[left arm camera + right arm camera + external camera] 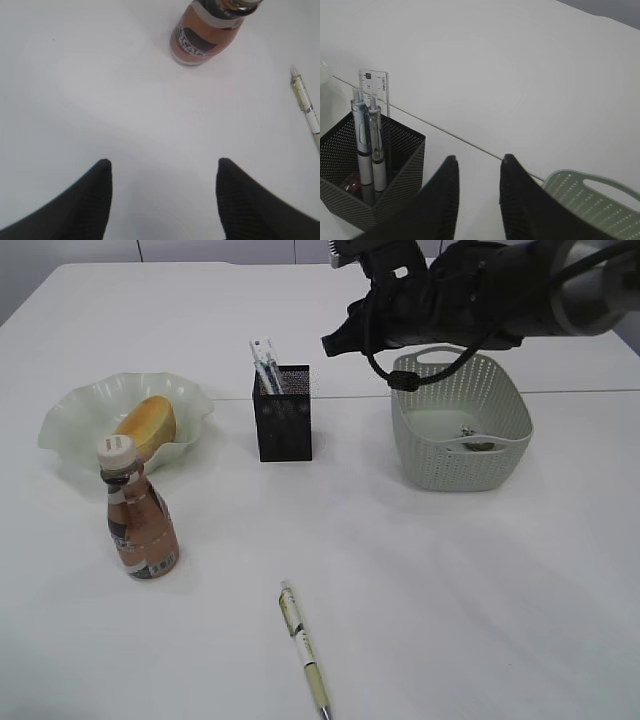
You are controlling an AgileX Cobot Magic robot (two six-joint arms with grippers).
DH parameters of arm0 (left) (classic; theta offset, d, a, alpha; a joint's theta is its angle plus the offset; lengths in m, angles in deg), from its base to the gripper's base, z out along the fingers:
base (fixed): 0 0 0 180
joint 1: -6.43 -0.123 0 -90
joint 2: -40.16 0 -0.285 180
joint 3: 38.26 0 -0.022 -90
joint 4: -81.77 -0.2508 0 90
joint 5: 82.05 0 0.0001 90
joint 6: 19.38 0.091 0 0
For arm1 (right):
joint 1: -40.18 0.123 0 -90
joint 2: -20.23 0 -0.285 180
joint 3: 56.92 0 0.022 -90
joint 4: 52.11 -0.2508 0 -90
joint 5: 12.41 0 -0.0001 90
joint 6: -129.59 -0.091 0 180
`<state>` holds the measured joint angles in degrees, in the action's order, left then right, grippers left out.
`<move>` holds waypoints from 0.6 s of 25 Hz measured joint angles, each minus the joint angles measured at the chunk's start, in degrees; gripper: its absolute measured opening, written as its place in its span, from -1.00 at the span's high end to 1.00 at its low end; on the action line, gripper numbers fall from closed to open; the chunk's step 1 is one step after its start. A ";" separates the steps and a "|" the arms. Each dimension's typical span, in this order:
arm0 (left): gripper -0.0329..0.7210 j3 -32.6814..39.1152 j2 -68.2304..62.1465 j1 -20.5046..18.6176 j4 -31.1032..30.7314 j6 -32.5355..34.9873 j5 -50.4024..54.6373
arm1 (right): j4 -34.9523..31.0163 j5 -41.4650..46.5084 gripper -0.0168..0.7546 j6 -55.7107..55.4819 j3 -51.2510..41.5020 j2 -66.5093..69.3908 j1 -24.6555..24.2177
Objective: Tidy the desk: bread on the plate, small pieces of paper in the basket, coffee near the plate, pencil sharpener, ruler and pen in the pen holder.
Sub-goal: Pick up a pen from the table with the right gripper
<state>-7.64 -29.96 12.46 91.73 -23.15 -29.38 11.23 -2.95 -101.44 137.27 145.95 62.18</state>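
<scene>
A bread roll (147, 424) lies on the pale green plate (70, 420). A brown coffee bottle (138, 522) stands in front of the plate and shows in the left wrist view (210, 30). The black mesh pen holder (283, 430) holds two pens (367, 135), a clear ruler (375, 82) and a small red thing (351, 185). A yellow-green pen (303, 645) lies on the table and shows in the left wrist view (306, 102). The green basket (500, 430) holds paper scraps (472, 438). My left gripper (162, 162) is open and empty. My right gripper (479, 160) is open and empty, above the table between holder and basket.
A seam between two tabletops (580, 392) runs across behind the holder and basket. The basket rim (590, 200) lies just right of my right gripper. My right arm (470, 290) hangs over the basket's far side.
</scene>
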 joint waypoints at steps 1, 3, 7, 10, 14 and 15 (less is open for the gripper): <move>-0.36 0.00 0.00 0.00 0.00 0.00 0.00 | 0.00 0.00 0.42 0.00 0.00 0.00 0.00; -0.36 0.00 0.00 0.00 0.00 0.00 0.00 | 0.00 0.45 0.42 0.00 0.00 0.00 0.00; -0.36 0.00 0.00 0.00 0.00 0.00 0.00 | -0.98 3.84 0.42 0.96 0.00 0.00 0.00; -0.36 0.00 0.00 0.00 0.00 0.00 0.00 | -5.88 6.71 0.42 7.15 0.00 0.00 0.00; -0.36 0.00 0.00 0.00 0.00 0.00 0.00 | -13.88 12.12 0.42 17.10 0.00 0.00 0.02; -0.36 0.00 0.00 0.00 0.00 0.00 0.00 | -15.58 13.34 0.42 18.69 0.00 0.00 0.02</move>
<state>-7.64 -29.96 12.46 91.73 -23.15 -29.38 -4.35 10.39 -82.75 137.27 145.95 62.21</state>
